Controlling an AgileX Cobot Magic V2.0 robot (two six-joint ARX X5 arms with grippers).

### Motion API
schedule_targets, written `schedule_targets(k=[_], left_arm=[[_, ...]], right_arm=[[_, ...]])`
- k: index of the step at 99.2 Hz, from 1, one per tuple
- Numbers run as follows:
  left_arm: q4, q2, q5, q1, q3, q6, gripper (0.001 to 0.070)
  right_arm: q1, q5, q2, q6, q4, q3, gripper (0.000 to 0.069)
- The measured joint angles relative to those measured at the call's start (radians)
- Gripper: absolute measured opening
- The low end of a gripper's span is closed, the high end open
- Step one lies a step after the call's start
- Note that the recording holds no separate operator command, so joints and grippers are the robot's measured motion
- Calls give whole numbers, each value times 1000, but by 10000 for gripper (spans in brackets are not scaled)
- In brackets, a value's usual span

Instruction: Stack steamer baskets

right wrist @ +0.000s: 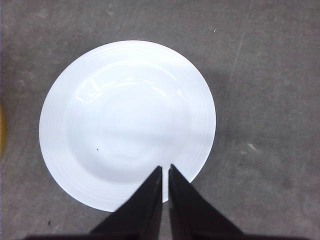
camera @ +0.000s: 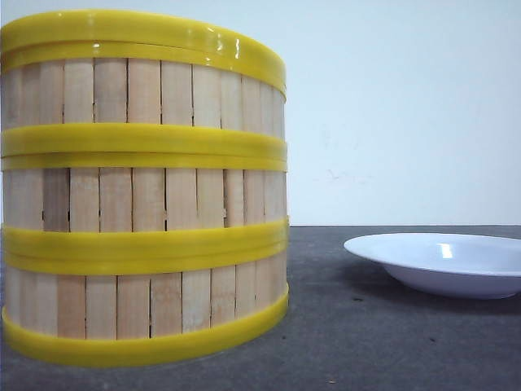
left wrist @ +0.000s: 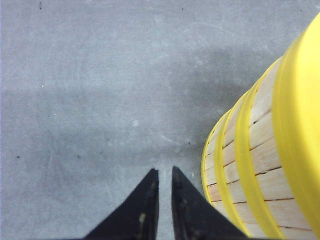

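Beside plate [camera: 444, 262], stacked steamer baskets [camera: 142, 187]

I see three round steamer baskets [camera: 145, 187], pale vertical wooden slats, thick yellow plastic rims, stacked upright in one column, rims touching. Stack fills left half of front frame, resting on grey table; right edge of left wrist frame.

Three steamer baskets [camera: 146, 191], stacked in one column on the grey table [camera: 391, 342]. One white plate [camera: 444, 262]. Two black grippers: left gripper [left wrist: 165, 172], right gripper [right wrist: 165, 168], one per wrist view.
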Motion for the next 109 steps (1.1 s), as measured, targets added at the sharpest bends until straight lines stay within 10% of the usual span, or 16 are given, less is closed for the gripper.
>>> schedule_targets(k=[25,52,84,109], left_arm=[[47,-80,-30,2,-44,31,18],[387,-438,-93,3,-444,30,18],[463,-885,-126,3,-810,27,18],[585,-892,-119,3,-876,26,18]], right_arm=[[0,0,0,0,1,0,13],[0,0,0,0,9,0,13],[0,0,1,0,66,0,13],[0,0,0,0,125,0,13]])
